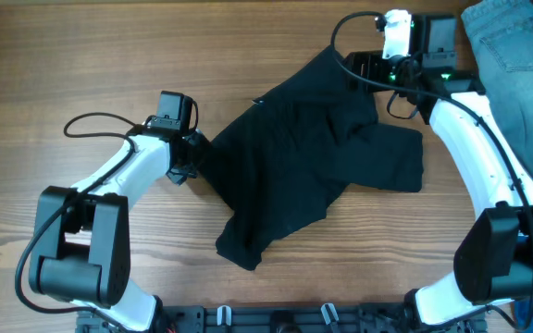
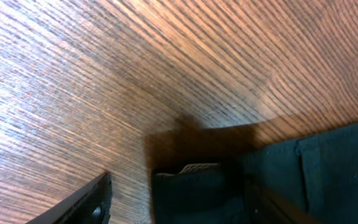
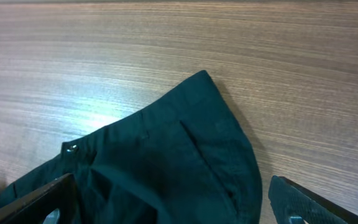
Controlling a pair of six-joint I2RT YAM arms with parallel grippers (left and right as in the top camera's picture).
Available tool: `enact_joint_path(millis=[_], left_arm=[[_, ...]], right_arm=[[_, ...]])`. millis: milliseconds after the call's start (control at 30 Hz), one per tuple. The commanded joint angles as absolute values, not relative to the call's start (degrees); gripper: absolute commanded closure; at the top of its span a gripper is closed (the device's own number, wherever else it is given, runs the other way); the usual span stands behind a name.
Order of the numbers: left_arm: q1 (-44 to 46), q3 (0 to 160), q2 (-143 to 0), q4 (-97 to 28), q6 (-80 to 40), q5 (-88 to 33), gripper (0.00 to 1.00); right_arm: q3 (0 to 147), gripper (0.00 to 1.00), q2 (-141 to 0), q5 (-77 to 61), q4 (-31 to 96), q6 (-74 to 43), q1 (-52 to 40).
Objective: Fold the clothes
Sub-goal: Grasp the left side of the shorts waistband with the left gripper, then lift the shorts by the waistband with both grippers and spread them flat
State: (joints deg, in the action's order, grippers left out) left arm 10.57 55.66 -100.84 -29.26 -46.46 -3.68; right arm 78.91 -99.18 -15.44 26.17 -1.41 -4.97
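The black shorts (image 1: pixel 313 157) lie crumpled and partly bunched in the middle of the wooden table. My left gripper (image 1: pixel 197 157) is at their left edge. In the left wrist view it (image 2: pixel 179 182) is open, low over the table, with a folded edge of the shorts (image 2: pixel 197 196) between its fingers. My right gripper (image 1: pixel 364 69) is at the shorts' far top corner. In the right wrist view it (image 3: pixel 171 182) is open wide above that corner of the shorts (image 3: pixel 179 162), where a seam and a small button show.
Light blue denim jeans (image 1: pixel 516 65) lie at the far right corner, behind the right arm. Bare wooden table (image 1: pixel 81 55) surrounds the shorts. The arm bases and a rail (image 1: pixel 276 319) sit along the near edge.
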Motion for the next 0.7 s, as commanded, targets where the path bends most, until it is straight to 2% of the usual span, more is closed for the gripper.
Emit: enact_joint_path(millis=[0, 67, 133, 200, 233, 433, 667], left_arm=[[11.9, 55.3, -102.0, -28.7, -47.2, -3.2, 0.38], [12.4, 55.3, -102.0, -27.8, -47.2, -3.6, 0.47], [12.8, 55.3, -102.0, -27.4, -47.2, -4.7, 0.61], [13.0, 55.3, -102.0, -27.4, -47.2, -5.1, 0.90], [13.0, 55.3, -102.0, -27.9, -46.9, -5.0, 0.96], [9.5, 55.3, -99.0, -31.7, -42.5, -4.9, 0.96], [8.4, 55.3, -95.7, -33.9, -42.2, -4.9, 0.96]], right_arm=[[79.9, 0.00, -99.9, -16.8, 25.8, -1.7, -5.5], [79.9, 0.00, -99.9, -16.8, 25.6, -1.7, -5.5], [79.9, 0.00, -99.9, -16.8, 25.5, -1.7, -5.5], [79.9, 0.00, -99.9, -16.8, 25.3, -1.7, -5.5], [79.9, 0.01, -99.9, -16.8, 24.7, -1.7, -5.5], [80.2, 0.00, -101.7, -16.8, 11.3, -1.5, -5.5], [89.1, 0.00, -117.6, -22.5, 9.3, -1.7, -5.8]])
